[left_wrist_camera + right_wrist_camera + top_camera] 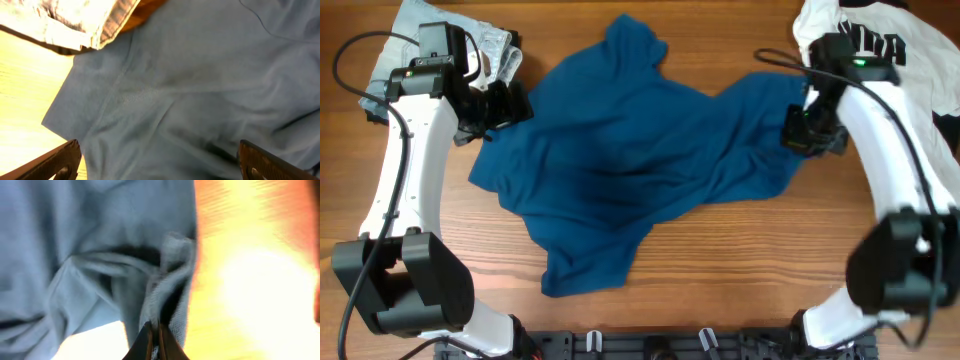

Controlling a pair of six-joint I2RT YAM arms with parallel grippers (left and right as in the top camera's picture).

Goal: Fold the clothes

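A large dark-blue shirt [620,150] lies crumpled across the middle of the table. My left gripper [500,110] hovers at its left edge with jaws wide open; in the left wrist view the blue cloth [190,100] fills the space between the fingers [160,162]. My right gripper [800,130] is at the shirt's right edge, shut on a fold of the blue shirt [167,285], fingers [155,340] pinched together. A white shirt with black lettering [895,50] lies at the far right corner. A black piece shows at the far left, under a pale garment.
A pale denim-like garment [485,50] lies at the far left behind my left arm, also in the left wrist view [75,20]. Bare wooden table [740,270] shows in front of the shirt.
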